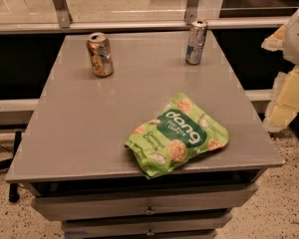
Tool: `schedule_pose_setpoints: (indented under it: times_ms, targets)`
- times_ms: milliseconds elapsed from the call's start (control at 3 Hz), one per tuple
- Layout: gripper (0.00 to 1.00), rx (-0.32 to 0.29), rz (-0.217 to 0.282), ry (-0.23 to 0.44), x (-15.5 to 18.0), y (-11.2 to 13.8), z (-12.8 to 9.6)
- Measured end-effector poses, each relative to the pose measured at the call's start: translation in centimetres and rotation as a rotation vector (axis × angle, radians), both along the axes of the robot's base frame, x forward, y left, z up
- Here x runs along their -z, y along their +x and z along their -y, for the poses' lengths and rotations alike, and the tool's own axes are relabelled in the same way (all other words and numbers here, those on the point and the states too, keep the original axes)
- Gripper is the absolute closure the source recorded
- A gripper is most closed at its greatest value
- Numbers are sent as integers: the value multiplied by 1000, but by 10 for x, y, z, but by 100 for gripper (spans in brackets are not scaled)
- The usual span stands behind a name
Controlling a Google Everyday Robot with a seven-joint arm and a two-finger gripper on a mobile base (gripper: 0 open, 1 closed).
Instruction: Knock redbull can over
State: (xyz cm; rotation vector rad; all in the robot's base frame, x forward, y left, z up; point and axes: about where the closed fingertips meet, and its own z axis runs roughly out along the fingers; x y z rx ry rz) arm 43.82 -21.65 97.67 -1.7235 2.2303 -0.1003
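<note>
While redbull can (pixel 196 42) stands upright, gripper (pixel 288 96) seemingly hangs right of table (pixel 79 133), jaws open.

Setting: indoor workplace, office or lab type; which of the two cannot be told. Evidence: grey metal cabinet (pixel 89 123) at centre, used as a table, with drawers (pixel 149 210) at 6 o'clock; speckled hard floor (pixel 289 203) at 5 o'clock; glass partition (pixel 124 4) on metal posts (pixel 60 6) at 12 o'clock. Cream-coloured robot gripper (pixel 289 91) at 3 o'clock, beside the cabinet's right edge.
</note>
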Motion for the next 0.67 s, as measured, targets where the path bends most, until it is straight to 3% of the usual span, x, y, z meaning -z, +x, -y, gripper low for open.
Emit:
schedule_pose_setpoints:
  times_ms: [333,667]
  targets:
    - [0,0,0,0,0,0,0]
    - [0,-4,31,68,8,20,-7]
